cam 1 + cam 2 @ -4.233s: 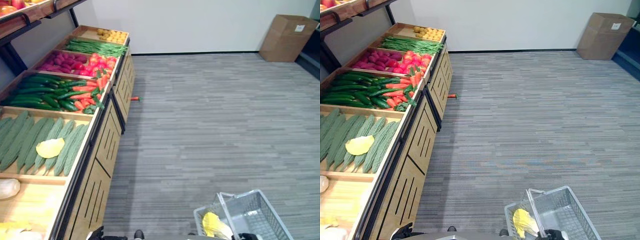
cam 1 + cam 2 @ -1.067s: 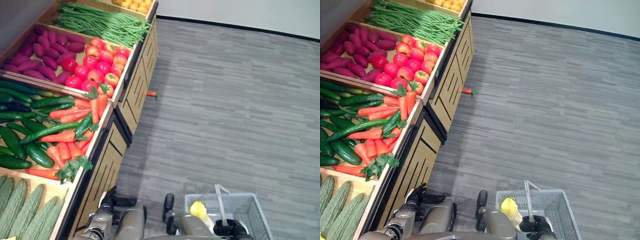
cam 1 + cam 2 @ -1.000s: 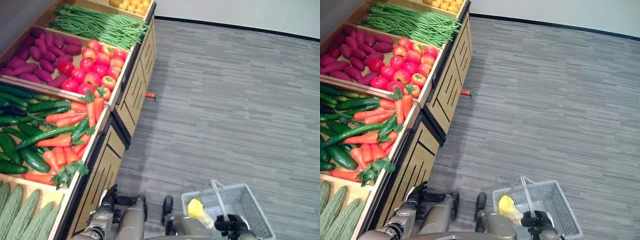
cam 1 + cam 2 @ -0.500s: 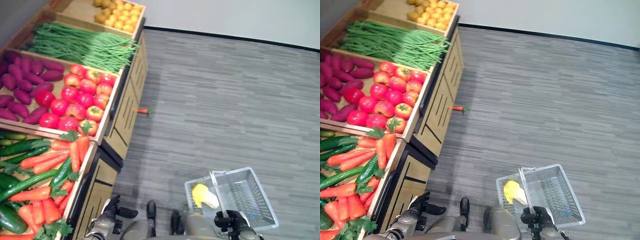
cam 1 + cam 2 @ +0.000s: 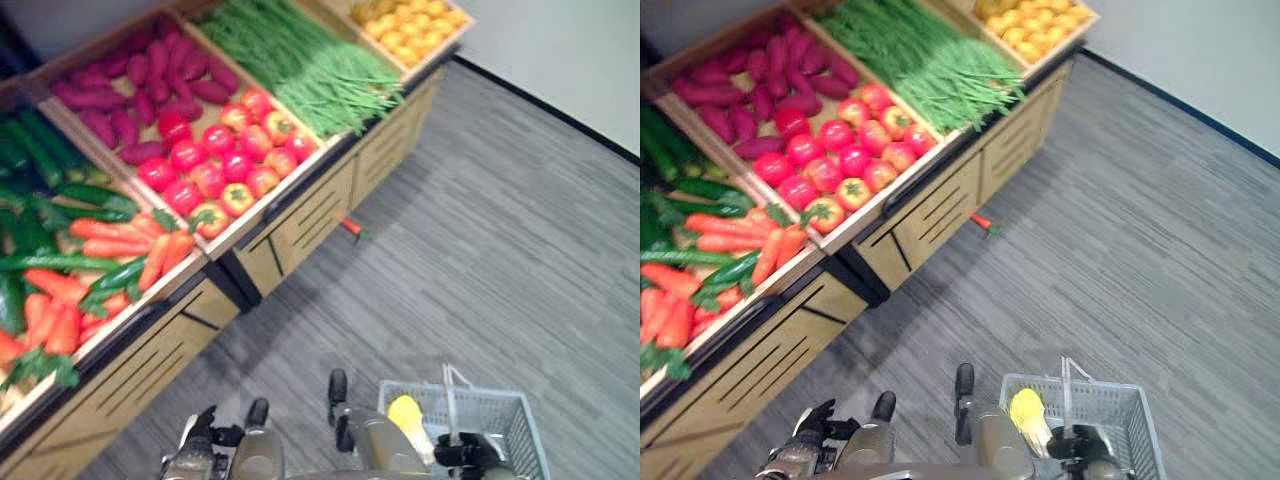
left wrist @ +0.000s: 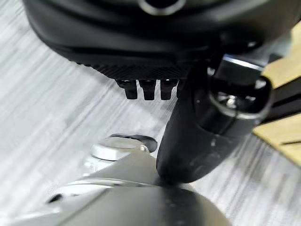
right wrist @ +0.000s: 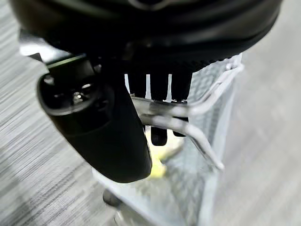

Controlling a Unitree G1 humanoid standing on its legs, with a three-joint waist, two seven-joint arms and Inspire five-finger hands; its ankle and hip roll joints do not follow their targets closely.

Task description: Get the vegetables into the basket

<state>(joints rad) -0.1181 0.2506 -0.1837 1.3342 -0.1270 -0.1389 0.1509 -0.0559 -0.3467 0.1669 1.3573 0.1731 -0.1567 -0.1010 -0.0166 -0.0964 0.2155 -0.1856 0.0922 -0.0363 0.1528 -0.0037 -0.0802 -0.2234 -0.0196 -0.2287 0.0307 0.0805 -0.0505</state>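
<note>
Red tomatoes point(image 5: 222, 160), silver-grey mesh basket point(image 5: 505, 425)

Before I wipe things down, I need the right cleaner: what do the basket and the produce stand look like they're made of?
The basket looks like moulded plastic: a thin silvery-grey mesh with rod handles, which the right hand grips. The stand looks like light wood or wood-look board, pale tan and matte, with dark slots cut in its front panels.

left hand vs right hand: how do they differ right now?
The right hand is curled round the handle of the basket, carrying it. The left hand holds nothing and hangs low by the stand. The basket holds a yellow vegetable. Both hands are dark.
</note>
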